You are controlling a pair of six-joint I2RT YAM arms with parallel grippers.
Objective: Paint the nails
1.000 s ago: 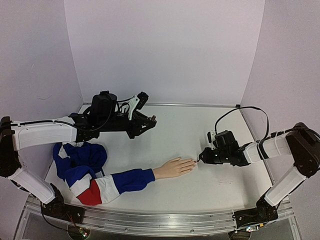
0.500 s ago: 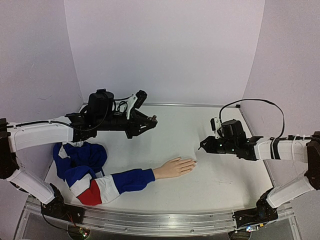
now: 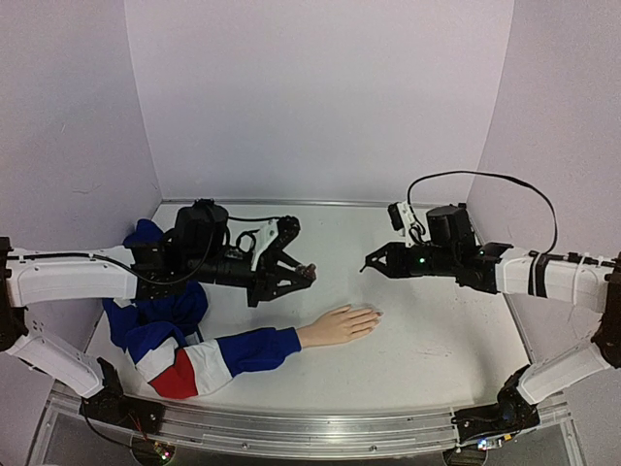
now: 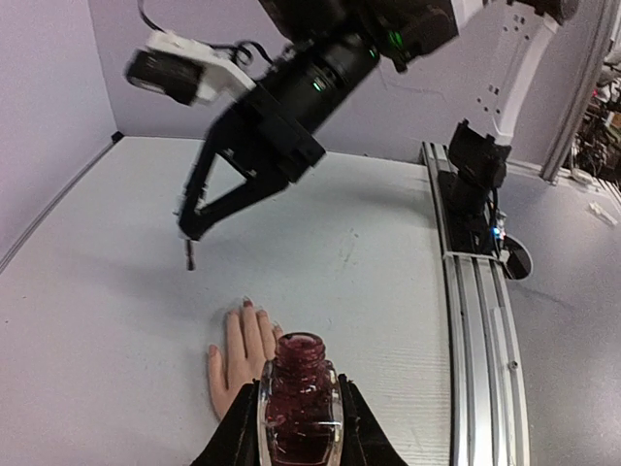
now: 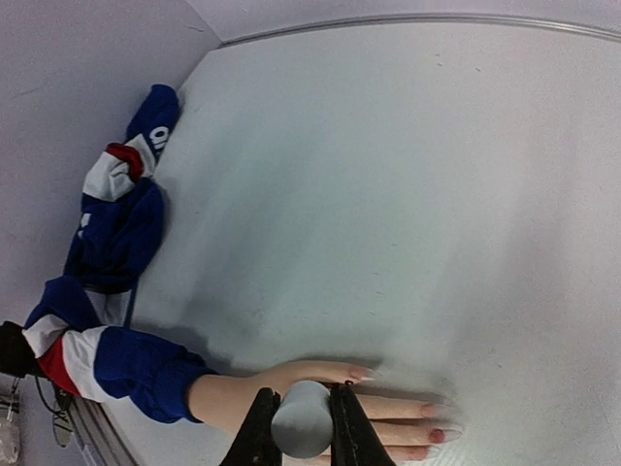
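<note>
The peach mannequin hand (image 3: 338, 324) lies palm down on the table, its fingers pointing right. Its nails (image 3: 375, 314) are tiny; in the right wrist view one nail (image 5: 428, 436) is red and the thumb nail (image 5: 362, 373) is pale. My left gripper (image 3: 307, 276) is shut on the open polish bottle (image 4: 299, 396) of dark red polish, held just behind the hand (image 4: 241, 351). My right gripper (image 3: 370, 264) is shut on the pale cap (image 5: 302, 419) with the brush (image 4: 189, 258) hanging down. It hovers above the table, up and slightly left of the fingertips.
The blue, white and red sleeve (image 3: 160, 316) lies bunched at the left of the table. A metal rail (image 3: 291, 433) runs along the near edge. Pale walls close in the back and both sides.
My right gripper has lifted the brush off the fingertips and moved up and back. My left gripper has brought the bottle forward and right, close to the hand.
</note>
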